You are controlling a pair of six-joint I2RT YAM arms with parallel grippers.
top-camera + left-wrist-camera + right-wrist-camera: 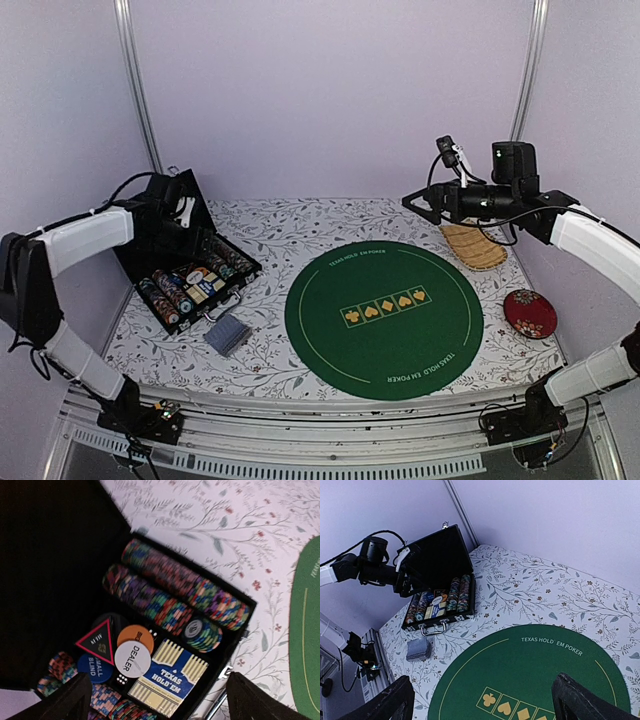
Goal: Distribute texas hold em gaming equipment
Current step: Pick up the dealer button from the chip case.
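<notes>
poker mat (384, 320): green, gold suit symbols | case (50, 555): black | chip rows (175, 587): multicoloured stripes | white disc (132, 659) | orange disc (136, 635) | blue disc (92, 666) | card stack (227, 335): grey-blue | cushion (530, 313): red, patterned | tablecloth (300, 225): white, floral

We've got one open case (440, 550), three marker discs (132, 658), one card stack (227, 334), one green felt (385, 355), one red cushion (530, 313), one woven mat (478, 248).

chip rows (170, 577) blurred (2), green mat (307, 630) cropped
</notes>
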